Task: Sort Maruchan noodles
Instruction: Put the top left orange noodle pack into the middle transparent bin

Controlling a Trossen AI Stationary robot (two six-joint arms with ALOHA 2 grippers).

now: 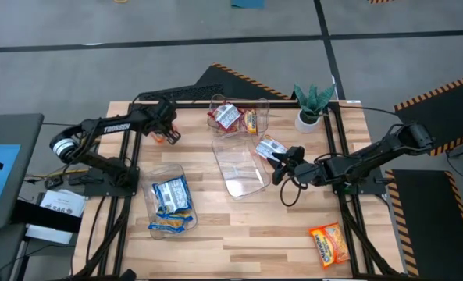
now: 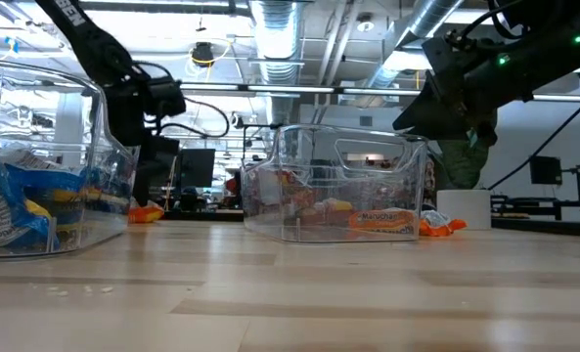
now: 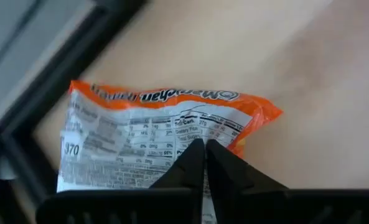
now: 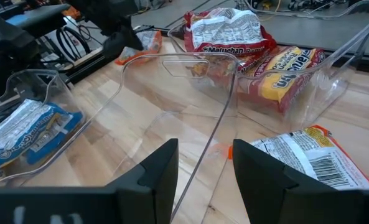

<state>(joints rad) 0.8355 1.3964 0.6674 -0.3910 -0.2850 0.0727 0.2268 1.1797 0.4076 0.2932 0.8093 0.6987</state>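
An orange noodle packet [image 3: 159,130] lies label side up on the table at the far left; it also shows in the high view [image 1: 159,138]. My left gripper [image 3: 204,149] is down on it from above, fingers shut. My right gripper [image 4: 203,171] is open at the right wall of an empty clear bin [image 1: 243,168], whose wall [image 4: 224,118] shows between the fingers without touching them. An orange-and-white packet [image 4: 302,155] lies on the table beside that bin. Another orange packet [image 1: 330,243] lies at the near right. My left gripper has its two fingertips shut together on the packet's printed label side [image 3: 172,140], near its middle. The fingers come from above, pointing down. The packet lies flat on the table under them. Whether a fold of the wrapper is between the tips is hidden by the fingers.
A clear bin [image 1: 256,123] at the far middle holds red and yellow packets. A clear bin [image 1: 154,187] at the near left holds blue packets. A potted plant [image 1: 311,105] stands at the far right. Bare wood lies between the bins and the near edge.
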